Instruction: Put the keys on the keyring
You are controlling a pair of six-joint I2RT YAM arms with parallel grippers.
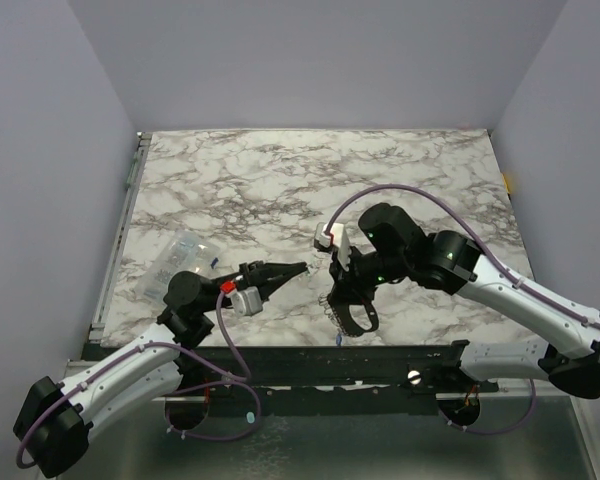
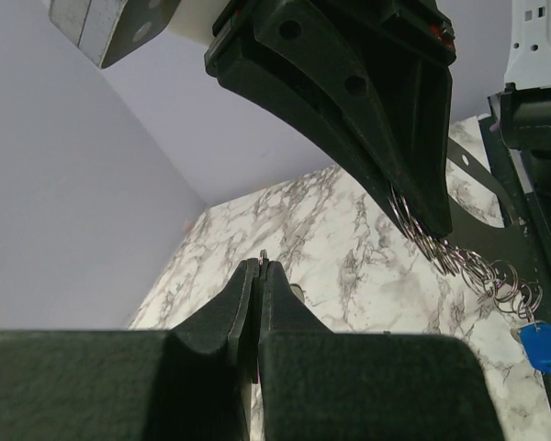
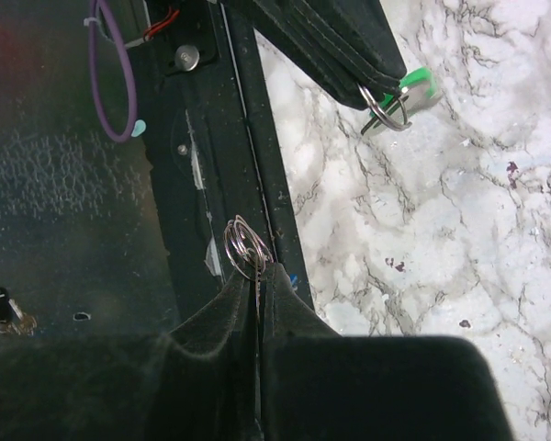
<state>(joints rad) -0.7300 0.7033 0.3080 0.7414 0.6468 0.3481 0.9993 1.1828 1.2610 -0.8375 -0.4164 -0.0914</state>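
Note:
My right gripper (image 1: 342,305) is shut on the keyring (image 3: 246,250), a bunch of silvery wire loops that sticks out of its tips (image 3: 260,268) over the table's near edge. In the left wrist view the keyring's chain of links (image 2: 477,266) hangs from the right gripper (image 2: 421,216), with the blue key (image 2: 544,347) at its end. My left gripper (image 1: 300,267) is shut. In the right wrist view it (image 3: 381,84) pinches a small metal ring (image 3: 386,106) with the mint green key (image 3: 415,85) on it. In its own view only a metal sliver shows at the tips (image 2: 261,262). The two grippers are close together, not touching.
A clear plastic bag (image 1: 180,262) lies on the marble table (image 1: 280,180) left of the left arm. The black frame rail (image 3: 257,138) runs along the near edge under the right gripper. A purple cable (image 3: 119,83) loops below it.

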